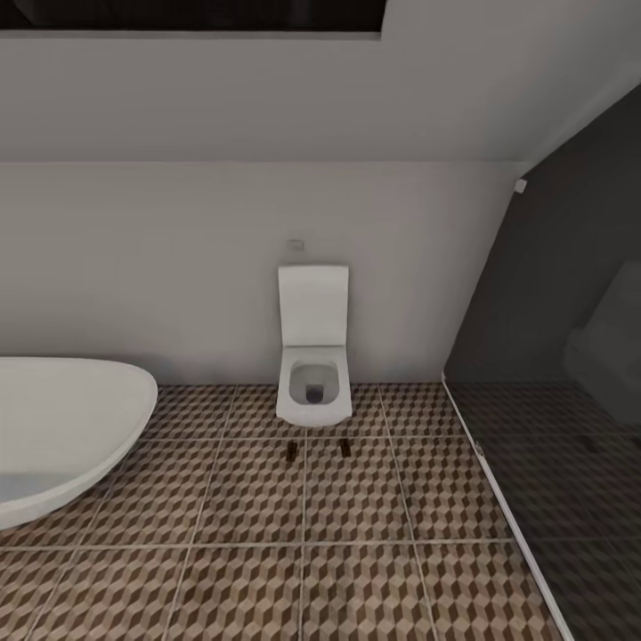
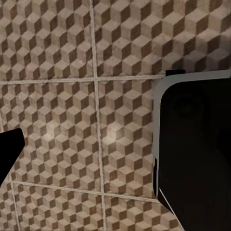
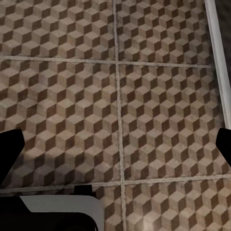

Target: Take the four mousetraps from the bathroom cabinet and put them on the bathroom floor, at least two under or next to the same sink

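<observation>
White wall (image 1: 178,267) with a wall-hung toilet (image 1: 312,374) ahead; an oval bathtub (image 1: 62,427) at the left, a dark glass shower wall (image 1: 552,294) at the right, cube-patterned tiles (image 1: 356,534) beneath

The cube-patterned bathroom floor (image 1: 356,534) bears a white toilet (image 1: 312,356) and a white bathtub (image 1: 62,427).

Soft, even, dim render light; faint glare patches on the floor tiles (image 2: 113,137).
</observation>
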